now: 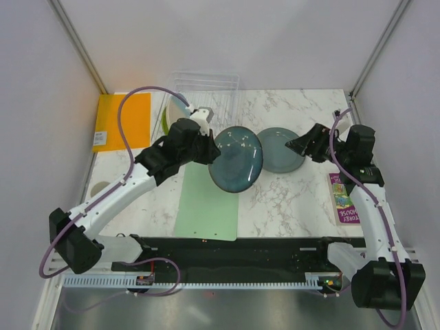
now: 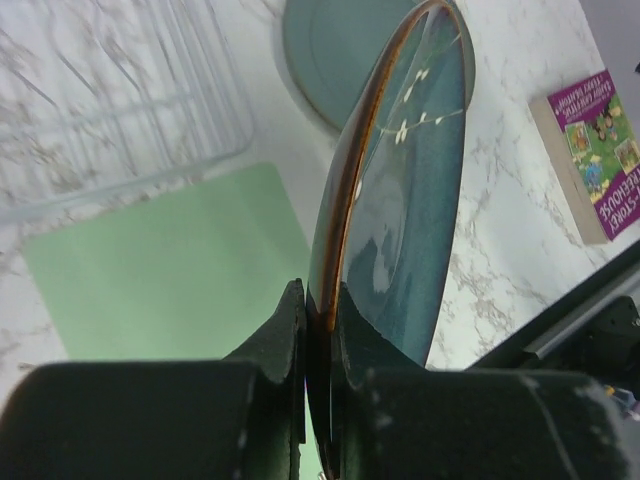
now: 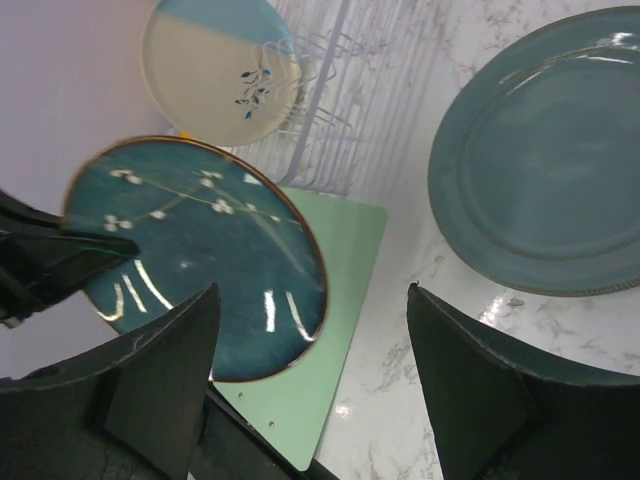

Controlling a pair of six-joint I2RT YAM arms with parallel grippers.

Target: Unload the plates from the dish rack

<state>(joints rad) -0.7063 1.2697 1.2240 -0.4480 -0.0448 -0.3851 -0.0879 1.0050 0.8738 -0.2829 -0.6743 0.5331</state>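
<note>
Teal plate (image 2: 405,225), brown rim, white blossom sprig

Robot lab cell: white panel walls (image 1: 240,41), aluminium frame posts (image 1: 78,45), marble-look table (image 1: 289,199).

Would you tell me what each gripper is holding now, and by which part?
The left gripper pinches the dark teal plate by its rim; the right gripper is open, holding nothing.

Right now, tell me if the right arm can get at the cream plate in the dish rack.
Probably not. The cream plate stands at the left end of the dish rack, and the left arm, its jaws shut on the dark teal plate, lies between it and the right arm.
</note>
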